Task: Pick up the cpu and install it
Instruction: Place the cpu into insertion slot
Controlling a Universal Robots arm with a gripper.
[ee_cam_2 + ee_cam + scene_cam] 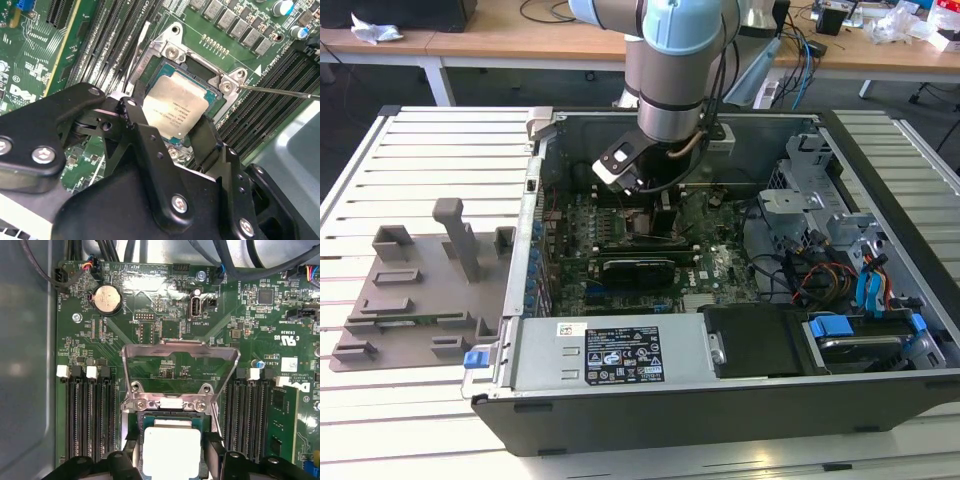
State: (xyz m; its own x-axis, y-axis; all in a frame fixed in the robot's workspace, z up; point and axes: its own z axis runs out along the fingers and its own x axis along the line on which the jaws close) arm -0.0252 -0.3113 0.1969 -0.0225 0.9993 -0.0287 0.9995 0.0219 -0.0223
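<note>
The slatted table (420, 150) carries, at the exterior view's left, a grey fixture tray (410, 300), set apart from the open computer case (720, 415). Inside the case, the power supply (620, 350) lies along the near wall. The motherboard (710, 270) lies behind it, on the floor of the case. The arm (670, 70) descends into the case over the board, with open room between it and the case walls. At the exterior view's right, the drive cage (810, 200) stands clear of the arm.

The gripper (172, 112) is part open around the cpu (175, 102). Its black fingers (147, 140) stand beside two opposite edges of the chip; the other two edges are free. The cpu sits squarely over the socket (165, 45), inside the frame's border. It is not possible to tell whether the chip is fully seated.

In the first wrist view, the load plate (180, 347) stands swung open beyond the cpu (172, 452), which leaves the socket uncovered. Banks of memory slots (87, 415) flank the socket, just beside the fingers. A thin retention lever (280, 91) extends outward from one corner of the frame, above the slots.
</note>
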